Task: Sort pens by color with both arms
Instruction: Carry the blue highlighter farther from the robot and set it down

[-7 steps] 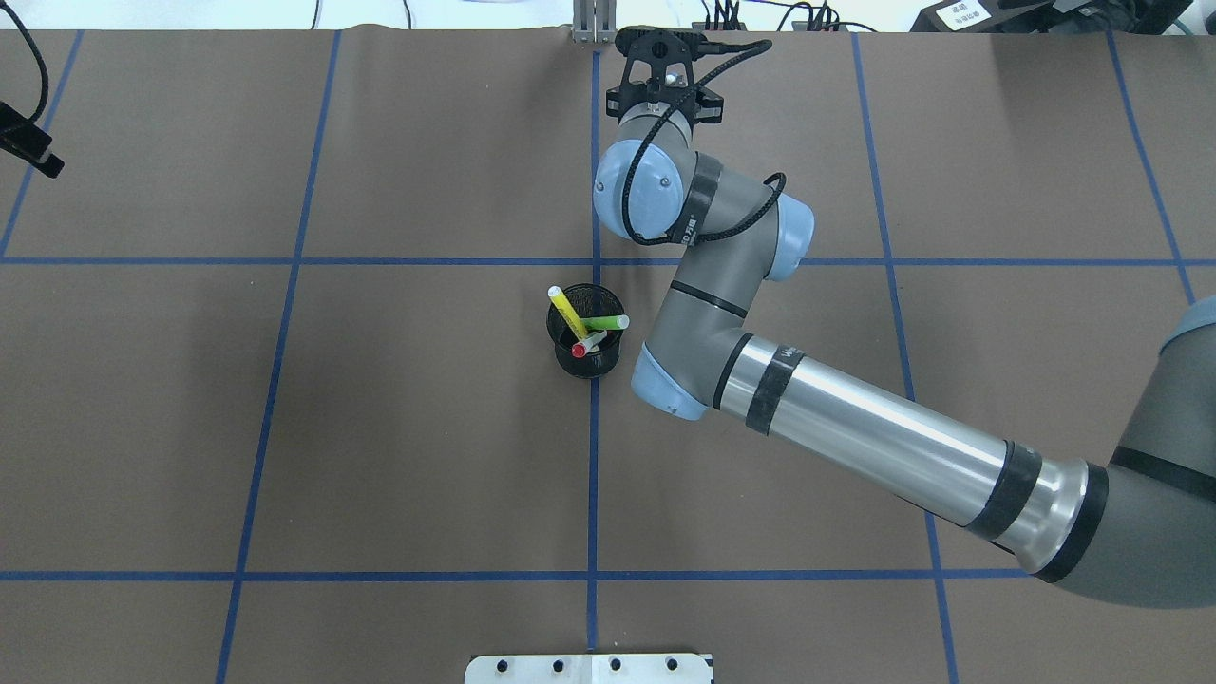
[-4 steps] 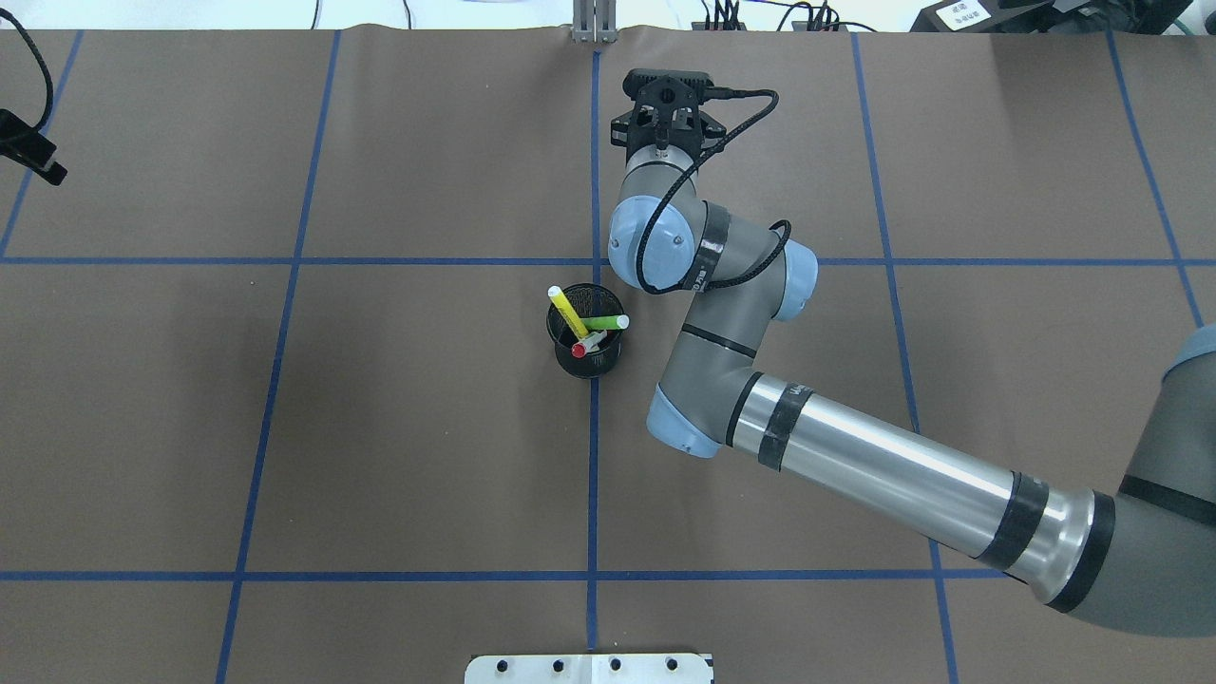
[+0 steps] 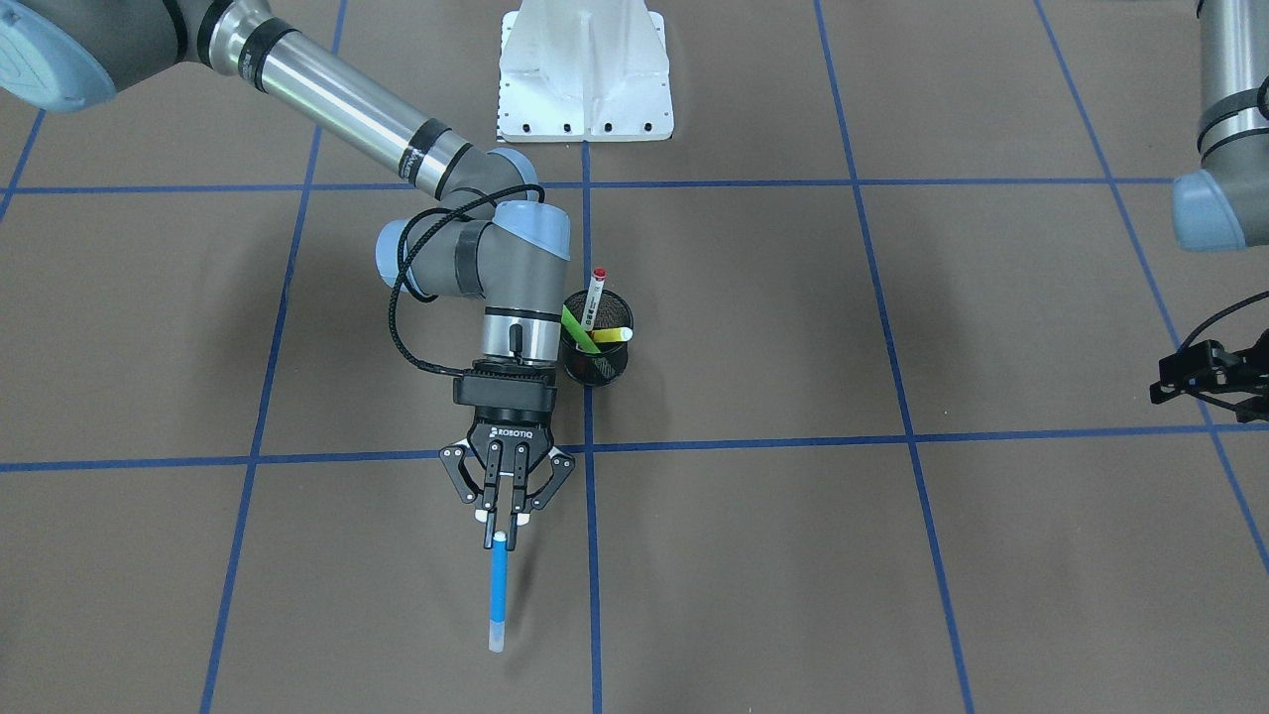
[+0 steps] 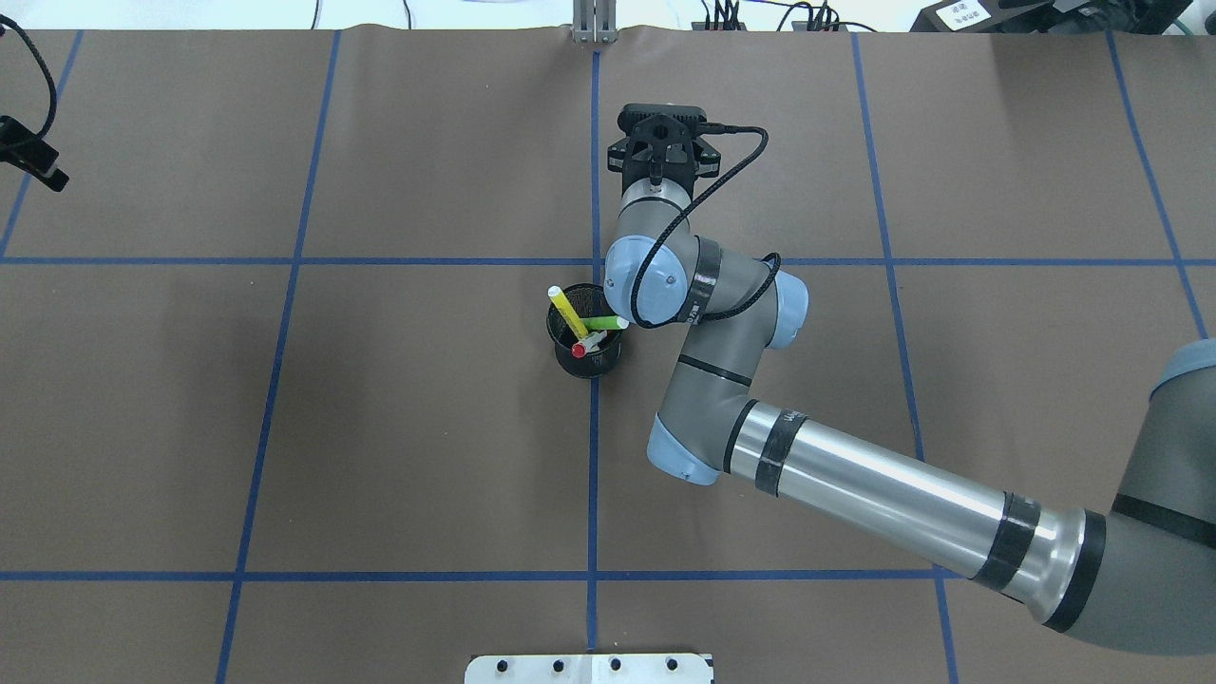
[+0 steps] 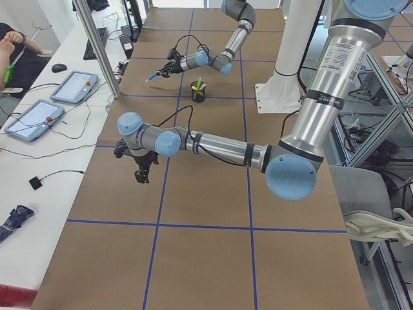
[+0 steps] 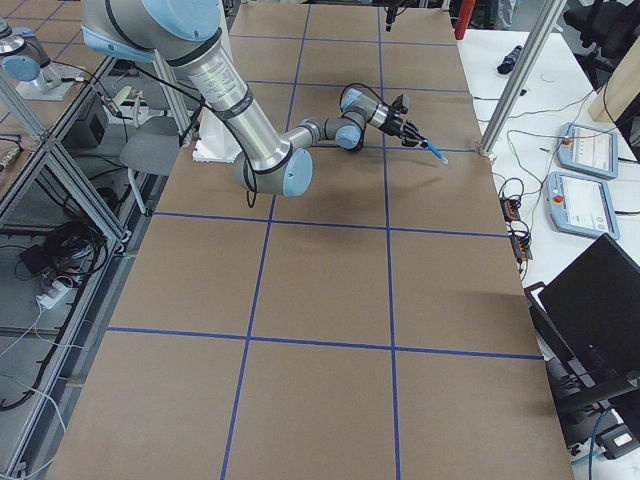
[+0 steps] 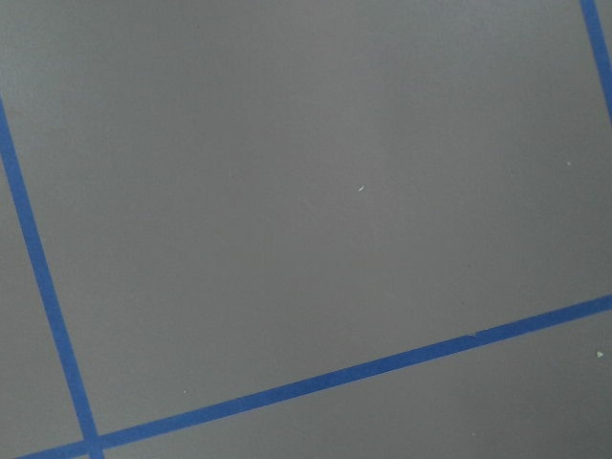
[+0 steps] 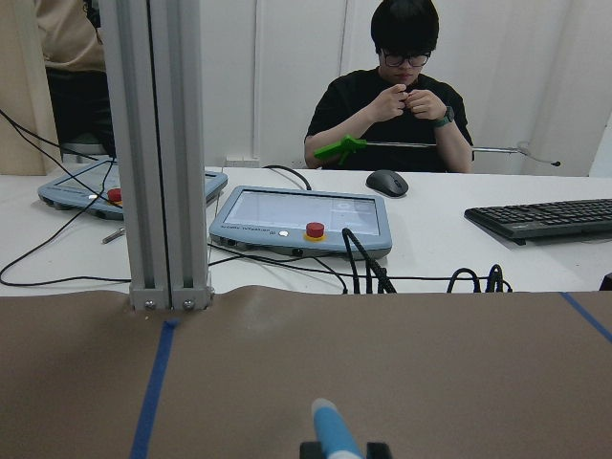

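Blue pen [image 3: 499, 585], slim, pale ends, pinched in right hand [image 3: 503, 540].

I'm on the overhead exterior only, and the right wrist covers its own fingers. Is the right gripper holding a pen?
Observer: Yes. In the front-facing view the right gripper is shut on one pale end of the blue pen, and the rest of the pen sticks straight out ahead of it.
Operator: And the left gripper? It's barely in my frame.
Observer: The left wrist camera sees only the bare brown table and blue tape lines, with no pen in its view. The left gripper hangs over that patch, and it is open.
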`<act>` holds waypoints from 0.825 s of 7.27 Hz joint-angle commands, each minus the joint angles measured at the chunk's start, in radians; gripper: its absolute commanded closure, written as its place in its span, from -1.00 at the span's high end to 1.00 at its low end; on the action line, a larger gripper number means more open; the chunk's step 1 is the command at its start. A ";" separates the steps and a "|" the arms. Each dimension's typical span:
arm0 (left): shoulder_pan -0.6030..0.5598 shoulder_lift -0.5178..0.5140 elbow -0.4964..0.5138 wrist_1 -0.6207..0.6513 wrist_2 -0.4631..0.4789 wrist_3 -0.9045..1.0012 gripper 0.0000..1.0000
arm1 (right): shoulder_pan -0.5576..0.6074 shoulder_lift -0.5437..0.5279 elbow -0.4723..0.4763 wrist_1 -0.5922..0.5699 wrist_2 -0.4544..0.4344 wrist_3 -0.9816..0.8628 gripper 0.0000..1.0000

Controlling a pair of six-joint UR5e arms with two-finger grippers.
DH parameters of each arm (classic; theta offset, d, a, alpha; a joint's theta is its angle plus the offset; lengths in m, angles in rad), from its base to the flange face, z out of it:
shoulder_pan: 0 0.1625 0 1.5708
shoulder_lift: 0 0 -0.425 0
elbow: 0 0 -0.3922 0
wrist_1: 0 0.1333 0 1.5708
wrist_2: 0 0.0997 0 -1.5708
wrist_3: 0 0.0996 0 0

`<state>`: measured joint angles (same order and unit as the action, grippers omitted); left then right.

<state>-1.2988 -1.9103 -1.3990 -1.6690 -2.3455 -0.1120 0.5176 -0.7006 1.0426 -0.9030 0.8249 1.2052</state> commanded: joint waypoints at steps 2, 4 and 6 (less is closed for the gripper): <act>0.001 -0.006 0.002 0.000 0.000 -0.012 1.00 | -0.002 -0.002 -0.070 0.116 0.010 0.000 -1.00; 0.003 -0.007 0.002 0.000 0.000 -0.015 1.00 | -0.002 0.001 -0.070 0.116 0.014 0.000 -0.48; 0.001 -0.007 0.002 0.000 0.000 -0.015 1.00 | -0.002 0.003 -0.058 0.116 0.040 -0.004 1.00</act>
<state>-1.2967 -1.9174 -1.3975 -1.6690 -2.3454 -0.1271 0.5154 -0.6996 0.9762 -0.7875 0.8465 1.2048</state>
